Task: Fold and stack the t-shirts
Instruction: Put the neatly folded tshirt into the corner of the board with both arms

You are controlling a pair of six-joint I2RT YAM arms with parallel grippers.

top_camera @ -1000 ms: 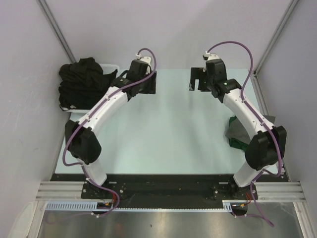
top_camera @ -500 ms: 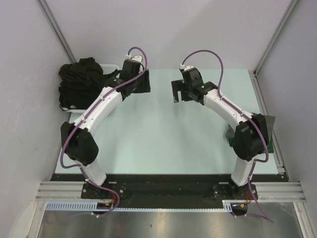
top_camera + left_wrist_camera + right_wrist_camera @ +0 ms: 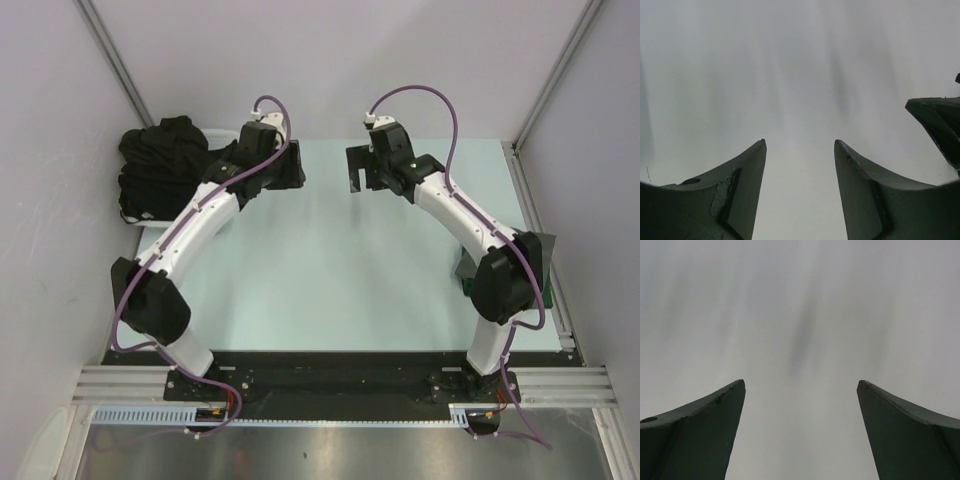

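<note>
A heap of black t-shirts fills the basket at the table's far left. At the right edge lies a grey t-shirt on a dark green one, mostly hidden behind my right arm's elbow. Both grippers hover over the far middle of the table and face each other. My left gripper is open with nothing between its fingers. My right gripper is wide open and also holds nothing. One right-gripper finger shows at the edge of the left wrist view.
A white plastic basket holds the black heap beside the left wall. The pale green tabletop is closed in by grey walls on three sides. Beyond its own fingers, the right wrist view shows only a blank grey surface.
My right arm has swung left toward the table's middle, uncovering less of the stack at the right edge. My left arm has drawn slightly back and left, and its jaws have narrowed a little.
</note>
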